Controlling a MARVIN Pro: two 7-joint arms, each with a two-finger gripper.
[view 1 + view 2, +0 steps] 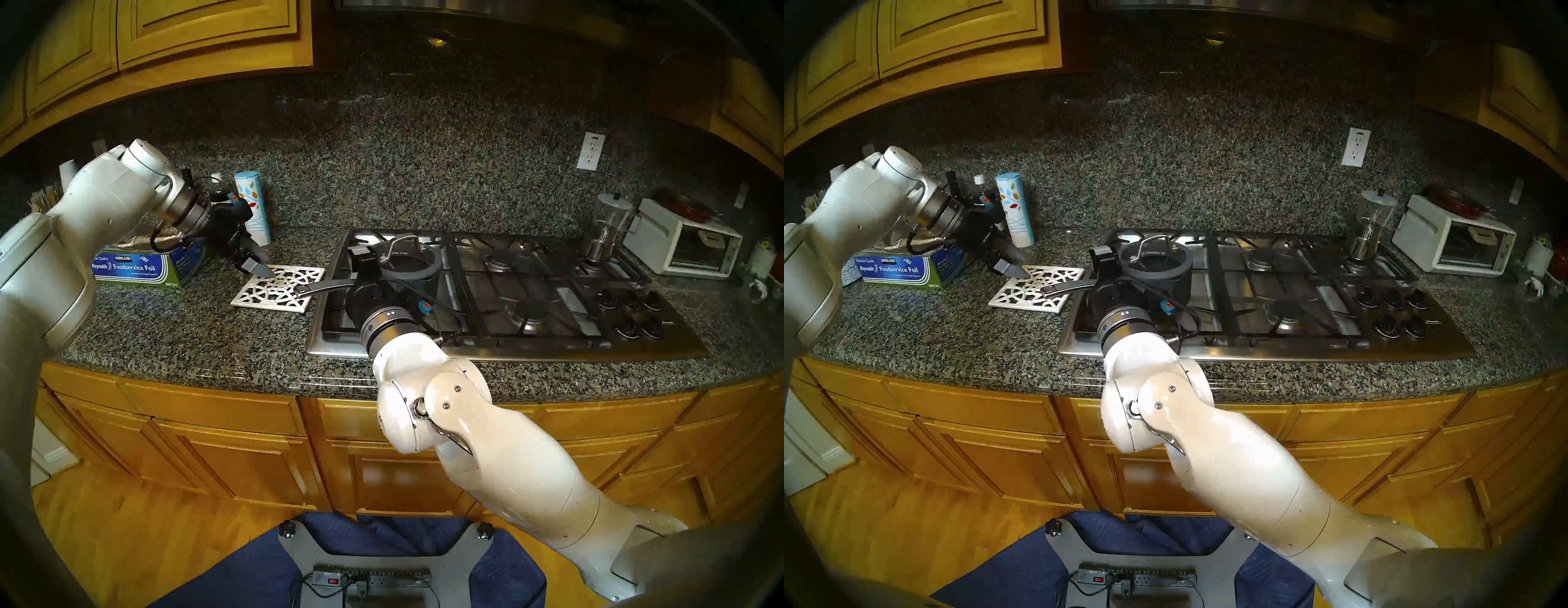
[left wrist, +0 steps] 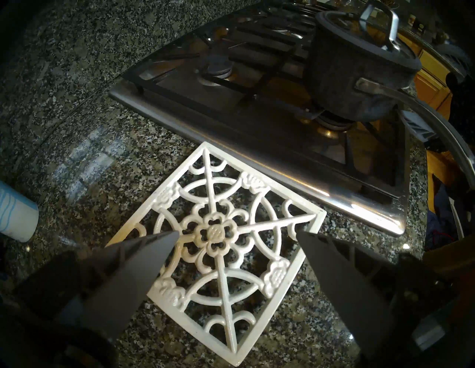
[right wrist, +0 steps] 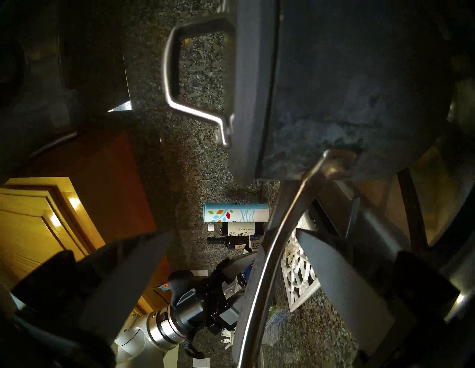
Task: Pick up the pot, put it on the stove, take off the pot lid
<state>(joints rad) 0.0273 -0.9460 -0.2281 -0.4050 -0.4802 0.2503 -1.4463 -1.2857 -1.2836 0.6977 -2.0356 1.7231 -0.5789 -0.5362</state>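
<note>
Right claw (image 3: 231,232) level, spread, astride pot (image 2: 359,77) handle.

Home kitchen, gas stove (image 1: 551,293), granite counter (image 1: 191,331)

The pot (image 1: 407,278) sits on the stove (image 1: 530,297) with the pot lid (image 1: 407,254) on top. My right gripper (image 1: 365,271) is beside its long handle. My left gripper (image 1: 254,265) hangs open over the white trivet (image 1: 278,288) on the counter (image 1: 191,331).

So I've got the pot (image 1: 405,271) sitting on the stove (image 1: 530,335), front-left burner, lid (image 1: 407,254) on it. Trivet (image 1: 278,288) lies on the surface (image 1: 178,339) just left of the stove, foil box (image 1: 144,269) further left.
</note>
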